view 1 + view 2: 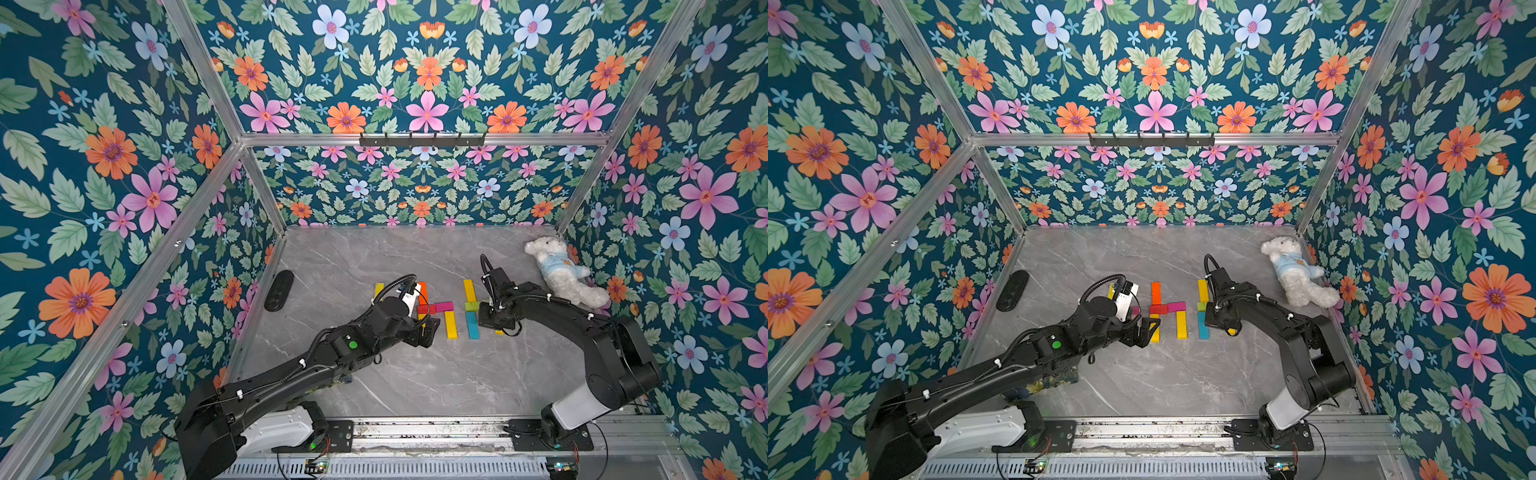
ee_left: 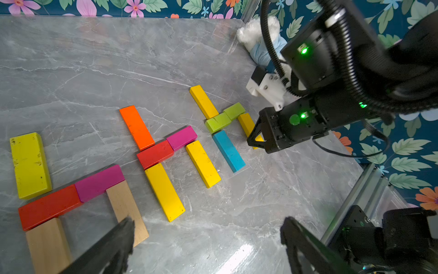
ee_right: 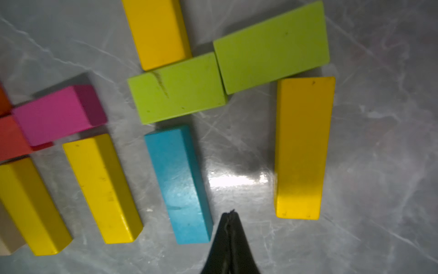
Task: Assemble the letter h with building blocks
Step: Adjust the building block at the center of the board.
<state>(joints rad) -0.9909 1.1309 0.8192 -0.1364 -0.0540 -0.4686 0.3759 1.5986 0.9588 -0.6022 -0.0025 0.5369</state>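
Right wrist view: the right gripper [image 3: 228,215], pinched together and empty, points between a blue building block [image 3: 177,182] and a yellow building block [image 3: 303,147] lying flat on the glossy grey table [image 3: 379,166]. A sideways swing could skid these smooth painted wooden slabs, skewing the h. The left gripper [image 2: 207,223] gapes wide, empty.

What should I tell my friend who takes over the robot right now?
Left gripper: open, empty, above the wood-legged h.
Right gripper: shut, empty, between the blue block and yellow leg.
Done: three h shapes lie flat in a row: wood-legged, orange-topped, green-barred. No loose blocks show.
To do: maybe straighten the stepped green bar, then back both grippers away.
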